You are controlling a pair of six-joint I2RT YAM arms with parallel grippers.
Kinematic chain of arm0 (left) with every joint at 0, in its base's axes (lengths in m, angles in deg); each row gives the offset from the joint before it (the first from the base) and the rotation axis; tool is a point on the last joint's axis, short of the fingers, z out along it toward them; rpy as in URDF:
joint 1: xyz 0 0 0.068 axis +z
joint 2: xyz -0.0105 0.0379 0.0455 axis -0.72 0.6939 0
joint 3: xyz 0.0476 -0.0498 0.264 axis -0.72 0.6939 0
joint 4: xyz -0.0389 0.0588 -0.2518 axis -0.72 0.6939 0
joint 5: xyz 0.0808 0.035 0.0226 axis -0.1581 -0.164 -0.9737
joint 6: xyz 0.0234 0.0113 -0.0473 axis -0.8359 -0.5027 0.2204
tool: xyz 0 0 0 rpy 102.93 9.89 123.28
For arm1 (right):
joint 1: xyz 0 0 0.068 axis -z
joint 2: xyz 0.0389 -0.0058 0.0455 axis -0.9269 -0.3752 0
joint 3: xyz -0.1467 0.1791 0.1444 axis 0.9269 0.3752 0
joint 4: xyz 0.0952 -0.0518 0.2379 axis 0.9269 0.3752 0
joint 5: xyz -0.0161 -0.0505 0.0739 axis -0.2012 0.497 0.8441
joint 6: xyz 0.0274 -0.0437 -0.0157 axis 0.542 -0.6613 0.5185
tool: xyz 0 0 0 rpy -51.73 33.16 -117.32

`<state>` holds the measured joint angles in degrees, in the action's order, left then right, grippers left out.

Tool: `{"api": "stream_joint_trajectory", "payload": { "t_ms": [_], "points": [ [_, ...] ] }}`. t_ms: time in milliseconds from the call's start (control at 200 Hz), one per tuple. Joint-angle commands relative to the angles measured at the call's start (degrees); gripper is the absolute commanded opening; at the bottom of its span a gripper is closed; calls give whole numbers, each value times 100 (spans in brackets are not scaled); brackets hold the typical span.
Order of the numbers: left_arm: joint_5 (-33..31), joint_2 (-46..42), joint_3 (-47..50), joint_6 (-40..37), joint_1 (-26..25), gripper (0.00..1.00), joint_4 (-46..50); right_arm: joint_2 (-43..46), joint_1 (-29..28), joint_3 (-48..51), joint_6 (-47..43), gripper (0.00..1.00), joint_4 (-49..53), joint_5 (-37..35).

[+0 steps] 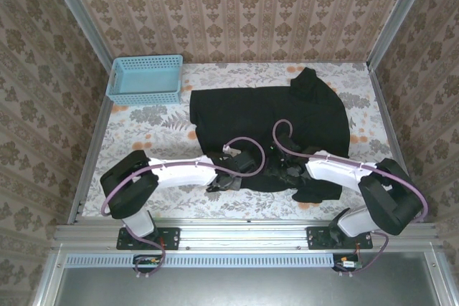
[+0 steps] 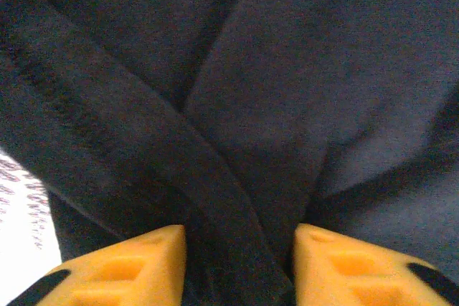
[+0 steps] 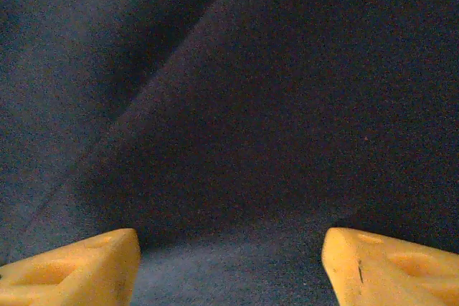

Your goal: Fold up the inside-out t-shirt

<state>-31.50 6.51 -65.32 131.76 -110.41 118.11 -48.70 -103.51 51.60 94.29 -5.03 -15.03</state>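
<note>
- Step: grabbing the near hem to start a fold; the inside-out t-shirt (image 1: pixel 265 116) lies spread across the middle of the table (image 1: pixel 143 141), one sleeve flipped up at the far right.
- Left gripper (image 2: pixel 239 238): half-open, ridge of cloth between the fingers — can't tell if it's pinched.
- Right gripper (image 3: pixel 229 238): wide open over flat fabric, holding nothing.
- Both arms reach inward, low, grippers close together at the hem.
- Next: close both on the hem, lift evenly — uneven pull would likely bunch it.

The inside-out t-shirt (image 1: pixel 265 116) is matt, soft cloth; the basket (image 1: pixel 143 97) smooth plastic
</note>
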Motion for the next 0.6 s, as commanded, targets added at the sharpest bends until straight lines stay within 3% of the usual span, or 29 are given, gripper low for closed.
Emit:
{"api": "stream_joint_trajectory", "payload": {
  "t_ms": [0,310,595],
  "points": [
    [-283,-50,173,37,148,31,71,-243,51,102,354,70,-185,-341],
    [-732,-1568,1138,-550,117,4,-167,-769,378,-107,309,67,6,-680],
    [-545,-3966,2168,-1123,411,0,-470,-1120,723,-335,136,66,101,-689]
  ]
}}
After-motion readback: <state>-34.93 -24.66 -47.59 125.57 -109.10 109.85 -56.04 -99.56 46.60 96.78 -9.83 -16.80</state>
